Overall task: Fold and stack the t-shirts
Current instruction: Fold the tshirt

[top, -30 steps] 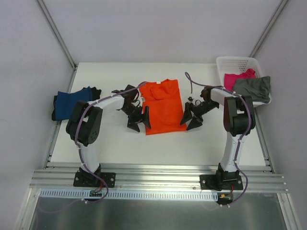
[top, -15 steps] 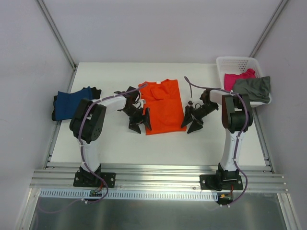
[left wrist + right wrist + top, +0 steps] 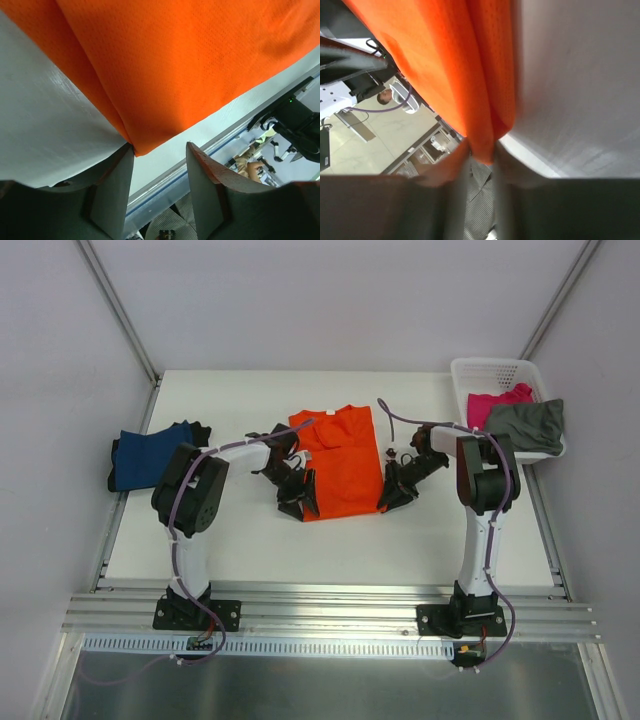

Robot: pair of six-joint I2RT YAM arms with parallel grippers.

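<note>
Left gripper (image 3: 160,148) gapes around orange t-shirt (image 3: 335,455) corner; right gripper (image 3: 481,151) pinches another corner

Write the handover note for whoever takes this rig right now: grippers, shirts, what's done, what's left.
Left gripper: open, jaws astride the near left corner of the orange t-shirt, not clamped.
Right gripper: looks shut on the shirt's near right corner; its wrist view is blurred.
The orange t-shirt lies flat mid-table, side edges folded in. The navy t-shirt lies at the left edge, apparently folded. The magenta t-shirt and grey-olive t-shirt sit crumpled in the white basket, far right.
Done: navy, it seems; orange partly.
Left: finish orange, fold the basket pair, stack all four.
</note>
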